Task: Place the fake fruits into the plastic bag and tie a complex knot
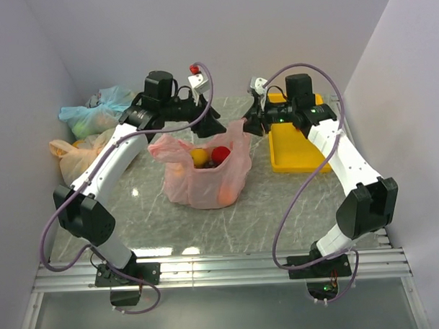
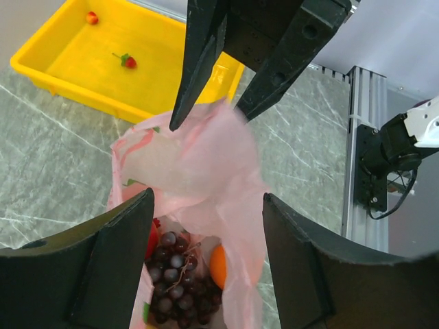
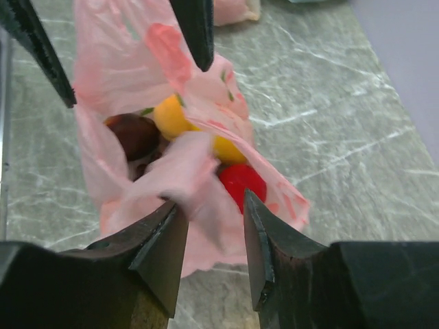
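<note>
The salmon-pink plastic bag [image 1: 206, 183] stands mid-table with its mouth up. Fake fruits lie inside it: a yellow one [image 1: 198, 156], a red one [image 1: 220, 155], the purple grape bunch [image 2: 171, 274] and an orange ball [image 2: 218, 266]. My left gripper [image 1: 212, 125] hovers over the bag's far right part, open. In the left wrist view a loose flap of the bag [image 2: 199, 164] rises between the wide-apart fingers of that gripper [image 2: 207, 199] without being pinched. My right gripper [image 1: 253, 126] is at the far right rim, open. Blurred bag film [image 3: 185, 171] hangs in the gap of the right gripper [image 3: 214, 202].
A yellow tray [image 1: 295, 151] sits at the back right, holding a small strawberry [image 2: 127, 62]. A blue-green tied bag [image 1: 95, 115] and a peach tied bag [image 1: 78, 151] rest against the left wall. An aluminium rail [image 1: 223, 269] runs along the near edge.
</note>
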